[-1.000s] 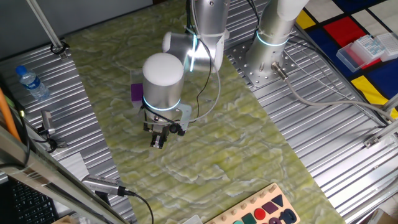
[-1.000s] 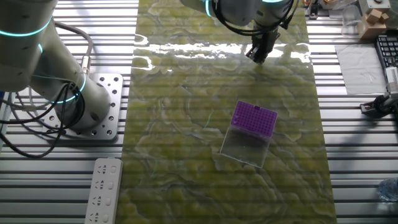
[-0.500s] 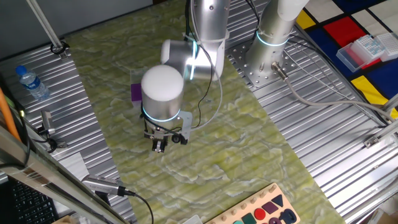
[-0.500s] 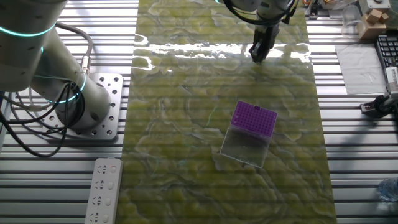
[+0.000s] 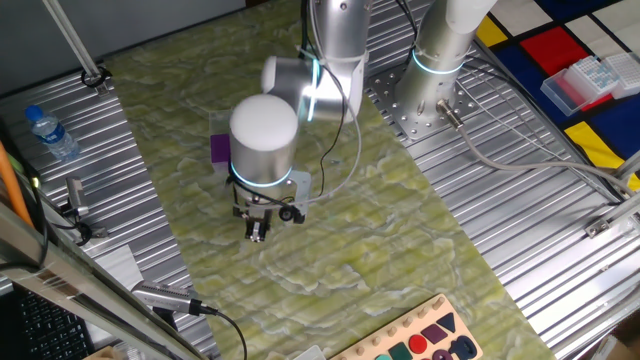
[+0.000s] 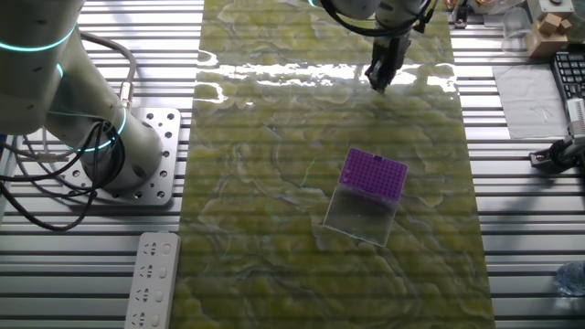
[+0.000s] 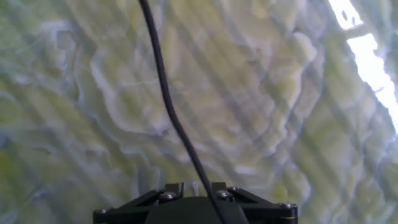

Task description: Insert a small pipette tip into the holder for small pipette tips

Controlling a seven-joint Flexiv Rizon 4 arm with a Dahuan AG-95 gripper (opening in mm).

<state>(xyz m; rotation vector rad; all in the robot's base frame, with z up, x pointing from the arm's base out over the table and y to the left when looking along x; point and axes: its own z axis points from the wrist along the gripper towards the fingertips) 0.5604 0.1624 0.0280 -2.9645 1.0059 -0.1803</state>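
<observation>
- Fixed views place the holder for small pipette tips (image 6: 373, 174), a flat purple block on a clear base, in the middle of the green marbled mat (image 6: 274, 228). In one fixed view only a purple corner (image 5: 219, 149) shows behind the arm (image 5: 265, 140).
- No pipette tip can be made out near the holder; a faint thin line on the mat beside it is too small to identify.
- Well away from the holder, towards the far edge of the mat, the gripper (image 6: 379, 79) points straight down, close over the mat.
- Compared with one second ago, the gripper has turned from a tilt to upright and shifted slightly; over the last half second it barely moved. The holder has not moved.
- The fingers are slightly parted, but whether they hold anything cannot be told; the hand view shows only mat, a black cable (image 7: 168, 106) and the gripper's base.
- Judgement: the arm seems to be settling over a pick-up spot, so insertion has not begun.
</observation>
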